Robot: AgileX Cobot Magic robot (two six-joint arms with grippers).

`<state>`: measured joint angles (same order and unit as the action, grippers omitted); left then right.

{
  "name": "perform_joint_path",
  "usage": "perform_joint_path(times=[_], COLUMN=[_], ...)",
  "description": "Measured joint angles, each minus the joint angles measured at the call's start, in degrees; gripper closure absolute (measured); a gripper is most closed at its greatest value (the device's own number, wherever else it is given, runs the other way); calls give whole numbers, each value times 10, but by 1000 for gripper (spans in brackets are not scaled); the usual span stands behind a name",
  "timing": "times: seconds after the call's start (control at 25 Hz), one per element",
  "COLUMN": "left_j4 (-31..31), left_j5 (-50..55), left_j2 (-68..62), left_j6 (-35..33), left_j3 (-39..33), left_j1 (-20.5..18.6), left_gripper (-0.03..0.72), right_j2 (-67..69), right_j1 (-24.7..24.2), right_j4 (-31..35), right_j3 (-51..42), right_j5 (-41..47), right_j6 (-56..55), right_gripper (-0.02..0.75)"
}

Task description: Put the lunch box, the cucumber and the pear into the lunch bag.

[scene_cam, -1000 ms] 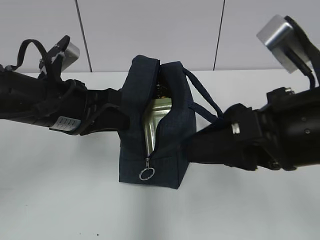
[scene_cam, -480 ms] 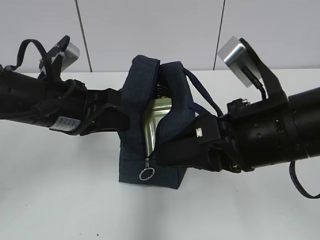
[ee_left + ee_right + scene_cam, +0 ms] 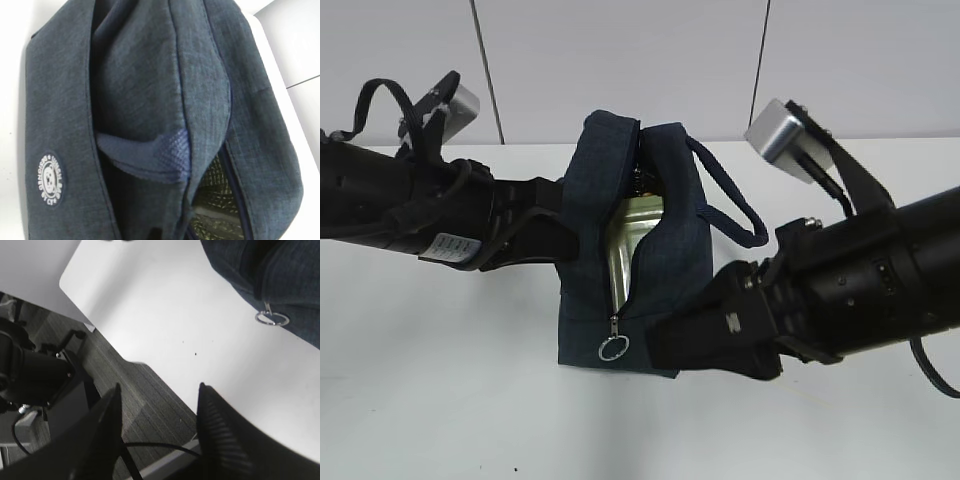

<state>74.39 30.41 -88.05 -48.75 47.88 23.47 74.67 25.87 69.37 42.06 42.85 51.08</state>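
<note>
White table top (image 3: 440, 400) carrying everything, seen from the front at a slant. In the middle, standing upright, large boxy lunch bag of dark navy fabric (image 3: 665, 260), zipper partly undone, mouth gaping, silvery lining (image 3: 625, 245) visible inside. Contents of the bag not clear enough to name; lunch box, cucumber and pear not to be made out in any view. Left black arm (image 3: 420, 210) reaching in from the left, its end pressed against the bag's left wall; left gripper itself hidden behind fabric, pinched shut, what it pinches not to be told. Right black arm (image 3: 860, 290) low at the bag's front right corner; right gripper (image 3: 160, 405) with two dark ribbed fingers (image 3: 220, 425) standing apart, nothing between them, table edge and floor below. Padded loop handle (image 3: 730, 200) hanging over the bag's right side. Silver ring pull (image 3: 613, 348) low on the front, lying against the fabric.
</note>
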Motion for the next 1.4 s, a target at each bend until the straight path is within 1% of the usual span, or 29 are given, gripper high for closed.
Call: perform_joint_path(times=[0.12,0.36,0.48,0.64,0.8,0.92,1.04,1.12,1.2,1.28,1.4], left_j4=[-3,-7,-7,-7,-4,-2,4,11,16,18,19], left_j5=[-4,-8,-8,-8,-8,-8,-8,-8,-10,-10,-11], left_j2=[0,0,0,0,0,0,0,0,0,0,0], left_j6=[-3,-6,-7,-7,-7,-7,-7,-7,-7,-7,-7], left_j3=[0,0,0,0,0,0,0,0,0,0,0], left_j1=[0,0,0,0,0,0,0,0,0,0,0], left_gripper=[703,703,703,703,703,703,703,703,703,703,703], right_j2=[0,0,0,0,6,26,59,90,120,150,181], right_j1=[0,0,0,0,0,0,0,0,0,0,0], right_j4=[-37,-76,-112,-154,-163,-158,-119,-64,5,92,204], right_j3=[0,0,0,-11,-25,-26,-26,-26,-26,-26,-26], right_j5=[15,12,-12,-70,-111,-119,-123,-126,-126,-118,-100], right_j6=[0,24,47,63,89,115,183,253,330,424,545], right_gripper=[353,353,353,353,353,353,353,353,354,355,356])
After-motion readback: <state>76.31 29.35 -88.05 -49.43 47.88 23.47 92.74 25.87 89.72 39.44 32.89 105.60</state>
